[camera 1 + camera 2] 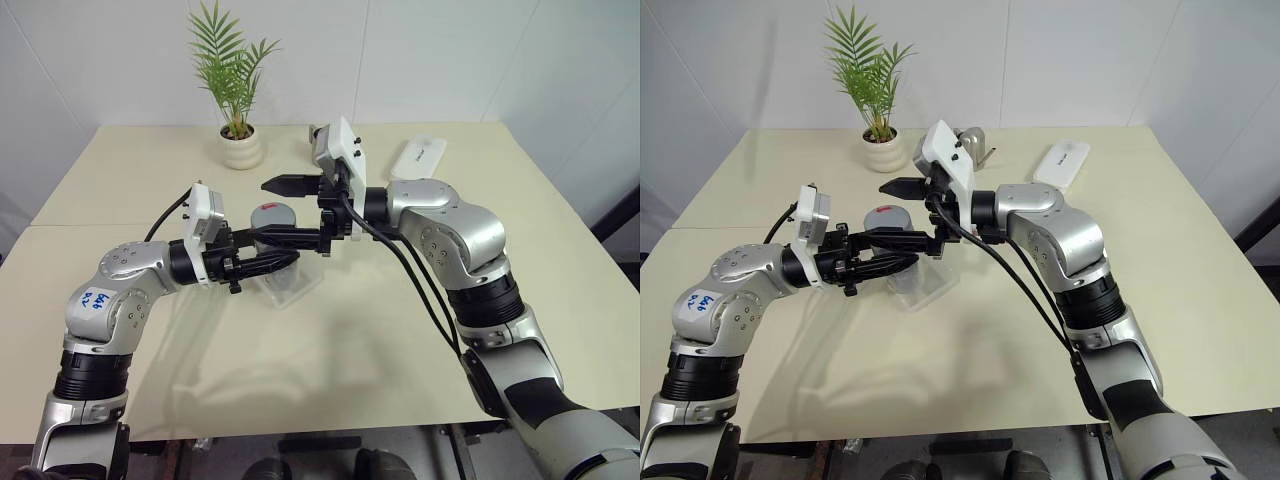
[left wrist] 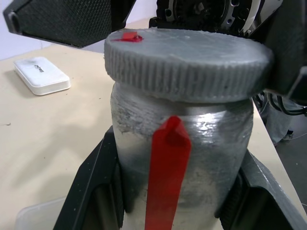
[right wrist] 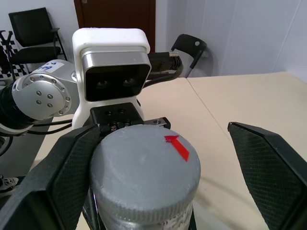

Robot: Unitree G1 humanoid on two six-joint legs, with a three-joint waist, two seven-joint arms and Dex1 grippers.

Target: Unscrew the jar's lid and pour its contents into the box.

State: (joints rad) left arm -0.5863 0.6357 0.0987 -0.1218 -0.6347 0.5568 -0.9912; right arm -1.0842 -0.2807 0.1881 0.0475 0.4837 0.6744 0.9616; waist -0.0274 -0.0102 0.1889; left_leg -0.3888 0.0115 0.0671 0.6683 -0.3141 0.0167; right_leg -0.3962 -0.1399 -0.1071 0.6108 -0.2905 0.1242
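Two grippers at your jar [image 2: 182,139], lid [image 3: 144,175] on.
Left gripper [image 1: 262,262] clamps it over box [image 1: 290,285]; right gripper [image 1: 285,210] gapes around lid; plant [image 1: 238,90], white device [image 1: 418,158] behind.

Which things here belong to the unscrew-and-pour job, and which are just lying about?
Part of the job:
- jar, clamped in the left tool
- lid, on the jar, between the right tool's open fingers
- box, beneath the jar

Lying about:
- potted plant
- white oblong device
- metal object behind the right wrist camera
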